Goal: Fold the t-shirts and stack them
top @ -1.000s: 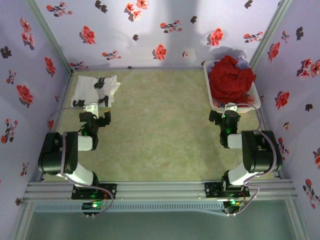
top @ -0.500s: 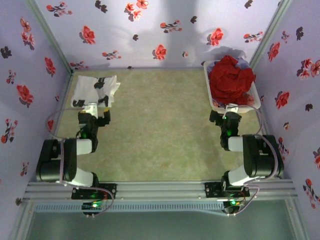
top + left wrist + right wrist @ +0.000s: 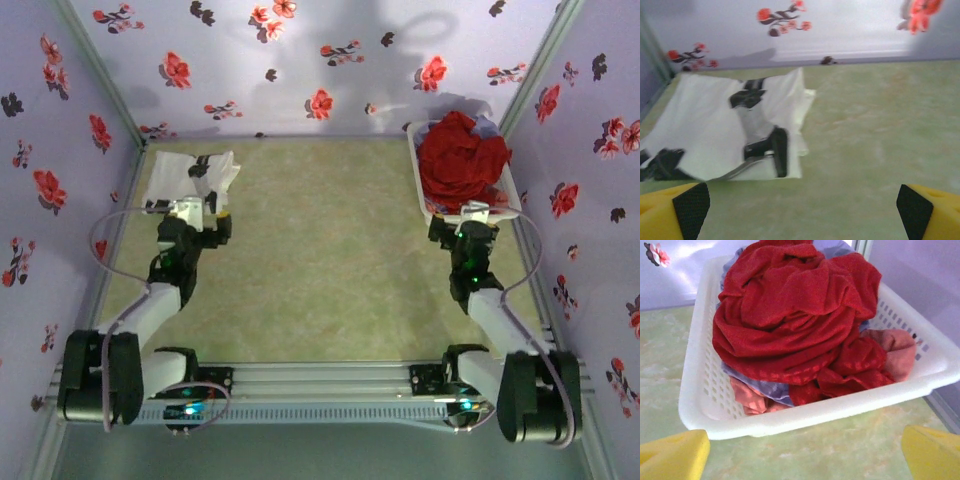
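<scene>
My left gripper (image 3: 800, 206) and right gripper (image 3: 801, 459) both gape wide and empty. The red t-shirt (image 3: 795, 315) heaps in the basket (image 3: 694, 390) at two o'clock, with the lavender t-shirt (image 3: 767, 390) tangled beneath. The white t-shirt (image 3: 710, 127) lies at ten o'clock. I judge pinching red may drag both out

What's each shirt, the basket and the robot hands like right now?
White t-shirt: looks folded, lying flat on the table.
Red t-shirt: crumpled, heaped on top in the basket.
Lavender t-shirt: crumpled, mostly buried under the red one.
Basket: upright, full of clothes.
Left gripper: open, empty.
Right gripper: open, empty.
</scene>
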You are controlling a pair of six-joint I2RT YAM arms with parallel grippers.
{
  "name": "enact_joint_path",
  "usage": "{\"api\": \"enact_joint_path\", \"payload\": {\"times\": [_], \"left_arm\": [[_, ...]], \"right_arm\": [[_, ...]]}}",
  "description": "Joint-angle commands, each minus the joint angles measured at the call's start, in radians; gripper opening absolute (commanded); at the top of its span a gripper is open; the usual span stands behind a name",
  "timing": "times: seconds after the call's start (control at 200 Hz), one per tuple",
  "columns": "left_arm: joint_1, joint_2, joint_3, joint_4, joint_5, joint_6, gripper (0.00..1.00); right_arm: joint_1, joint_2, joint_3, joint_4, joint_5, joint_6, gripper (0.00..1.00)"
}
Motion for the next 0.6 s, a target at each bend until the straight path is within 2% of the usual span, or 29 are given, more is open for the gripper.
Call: {"api": "enact_joint_path", "payload": {"times": [0.0, 0.09, 0.2, 0.295, 0.42, 0.595], "left_arm": [[-0.095, -0.043, 0.142, -0.232, 0.007, -0.032, 1.00], [-0.221, -0.016, 0.251, -0.310, 0.018, -0.104, 0.99], [-0.392, 0.089, 0.378, -0.325, 0.015, -0.150, 0.99], [-0.480, 0.204, 0.457, -0.272, 0.008, -0.252, 0.99], [-0.563, 0.355, 0.530, -0.163, 0.000, -0.317, 0.99], [-0.675, 0.561, 0.683, -0.131, 0.006, -0.361, 0.99]], "right_arm": [[0.015, -0.084, 0.119, -0.312, 0.064, 0.115, 0.99], [0.006, -0.030, 0.320, -0.624, 0.111, 0.261, 0.99], [-0.012, 0.145, 0.571, -0.888, 0.120, 0.275, 0.99], [-0.052, 0.277, 0.752, -0.982, -0.004, 0.246, 0.99], [-0.108, 0.473, 0.997, -1.078, -0.125, 0.207, 0.99], [-0.153, 0.789, 1.334, -1.230, -0.187, 0.151, 0.83]]}}
